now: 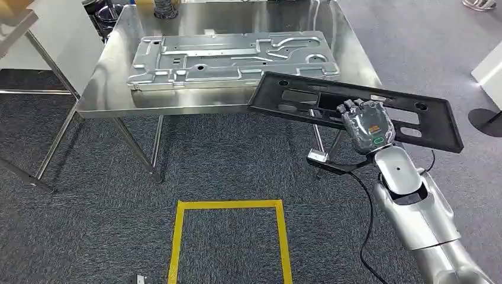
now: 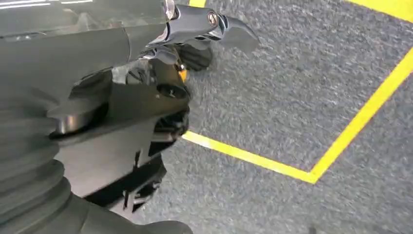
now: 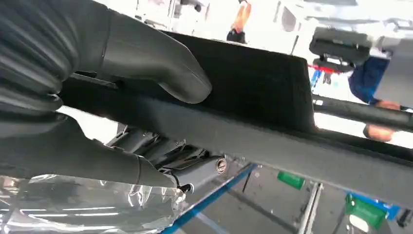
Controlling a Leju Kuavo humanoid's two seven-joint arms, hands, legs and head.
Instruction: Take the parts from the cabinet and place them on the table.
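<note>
R hand (image 1: pixel 368 124): black panel (image 1: pixel 308 97) gripped, held over table (image 1: pixel 106 97) edge
L hand (image 2: pixel 195 39): state can't be told
Table: silver part (image 1: pixel 231 59) laid flat

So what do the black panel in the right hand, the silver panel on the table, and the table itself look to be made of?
Black panel: likely moulded plastic, matte, no glare, with moulded-looking cutouts.
Silver panel: looks like stamped sheet metal, dull grey sheen, pressed ribs and holes.
Table: probably stainless steel, smooth brushed top with soft reflections.
The right hand holds the black panel.
</note>
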